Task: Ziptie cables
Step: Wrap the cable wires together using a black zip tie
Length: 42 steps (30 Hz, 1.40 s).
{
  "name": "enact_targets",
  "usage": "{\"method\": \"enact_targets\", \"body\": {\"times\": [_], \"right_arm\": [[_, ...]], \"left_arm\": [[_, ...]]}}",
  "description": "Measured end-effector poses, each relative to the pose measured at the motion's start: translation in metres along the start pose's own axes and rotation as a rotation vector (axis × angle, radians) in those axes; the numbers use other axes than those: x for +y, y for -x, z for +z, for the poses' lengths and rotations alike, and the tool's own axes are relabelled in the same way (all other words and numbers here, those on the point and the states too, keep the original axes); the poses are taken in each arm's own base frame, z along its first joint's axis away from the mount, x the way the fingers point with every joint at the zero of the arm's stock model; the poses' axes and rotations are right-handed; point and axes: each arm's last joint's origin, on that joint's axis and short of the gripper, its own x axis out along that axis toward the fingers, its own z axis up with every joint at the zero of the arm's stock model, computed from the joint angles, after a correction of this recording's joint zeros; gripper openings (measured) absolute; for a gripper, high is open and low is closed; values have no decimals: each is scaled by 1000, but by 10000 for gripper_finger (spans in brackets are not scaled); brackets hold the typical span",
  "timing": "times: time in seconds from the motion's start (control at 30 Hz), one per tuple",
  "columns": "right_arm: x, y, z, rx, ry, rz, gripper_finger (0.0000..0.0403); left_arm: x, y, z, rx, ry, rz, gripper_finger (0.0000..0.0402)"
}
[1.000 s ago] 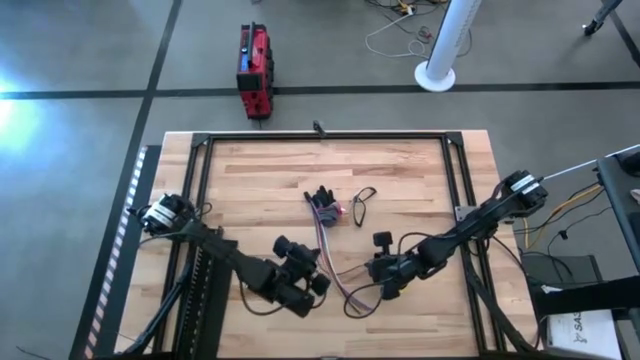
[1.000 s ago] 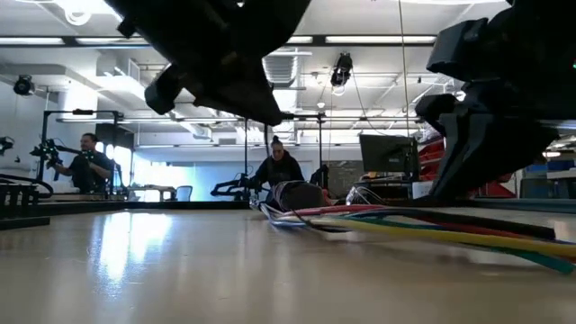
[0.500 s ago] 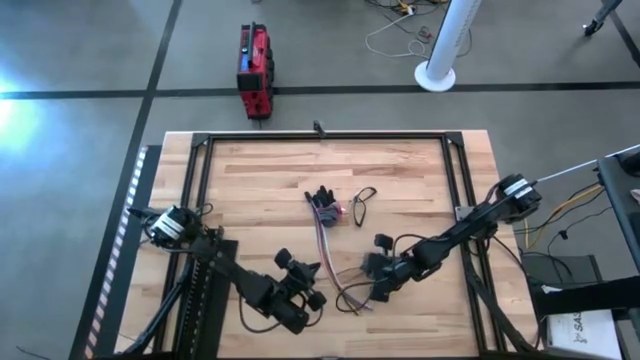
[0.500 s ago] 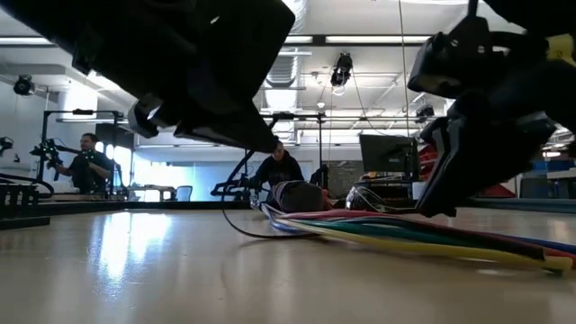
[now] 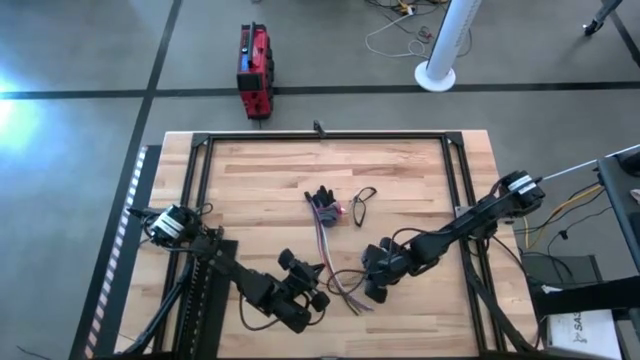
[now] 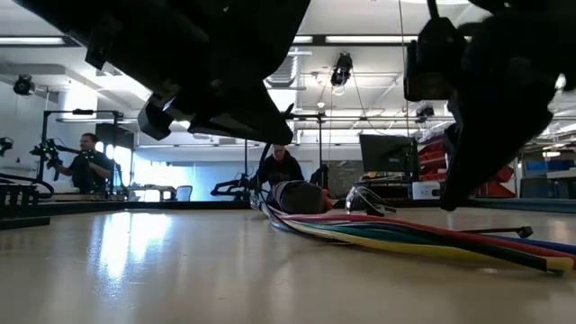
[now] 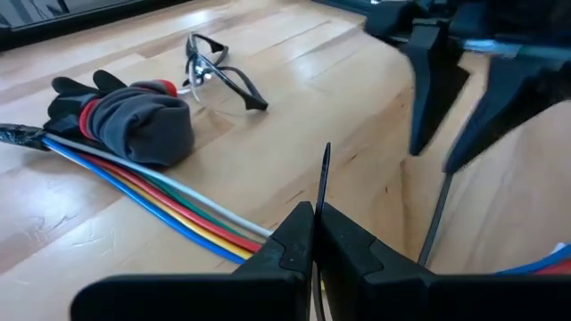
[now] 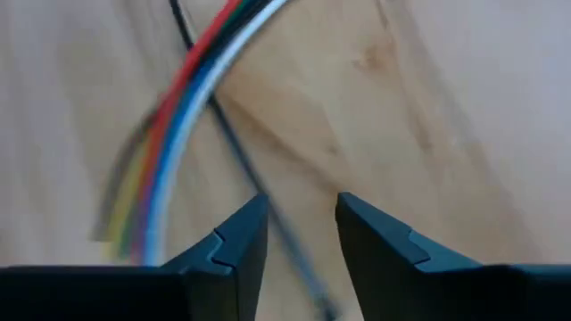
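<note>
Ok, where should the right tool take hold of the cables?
Probably mid-run, where the cables lie flat, side by side. Come from straight above with the right tool spanning them. The black-wrapped end lies right by the glove.

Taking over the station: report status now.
Left gripper shut on the ziptie, near table front. Right gripper open over the cables, holding nothing. Glove and glasses lie beyond, clear of work.

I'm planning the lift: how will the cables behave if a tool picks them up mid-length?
Probably floppy: the cables lie in a slack curve, so they'd likely sag either side of a grip. Likely to splay too: strands fan apart below the open right tool, and the ziptie is in the left tool, not round them.
</note>
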Motion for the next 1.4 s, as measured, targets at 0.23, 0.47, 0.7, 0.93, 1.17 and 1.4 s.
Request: {"method": "enact_targets", "body": {"times": [0.23,0.47,0.7,0.93,1.17,1.4], "right_arm": [[25,19,3,96,-353,100,130],[22,7,-12,23,-839,-58,109],[22,-11,-21,63,-1107,-135,113],[32,-7,-12,65,-1134,-94,131],[48,-2,-13,85,-1130,-57,126],[45,-18,-29,91,-1172,-156,110]], "left_arm": [[0,0,0,0,2,-4,0],[-1,0,1,-2,-47,-5,0],[0,-1,1,-3,-106,-3,0],[1,-4,3,-9,-115,7,0],[1,-6,4,-11,-119,11,0],[1,-6,4,-6,-111,5,0]]}}
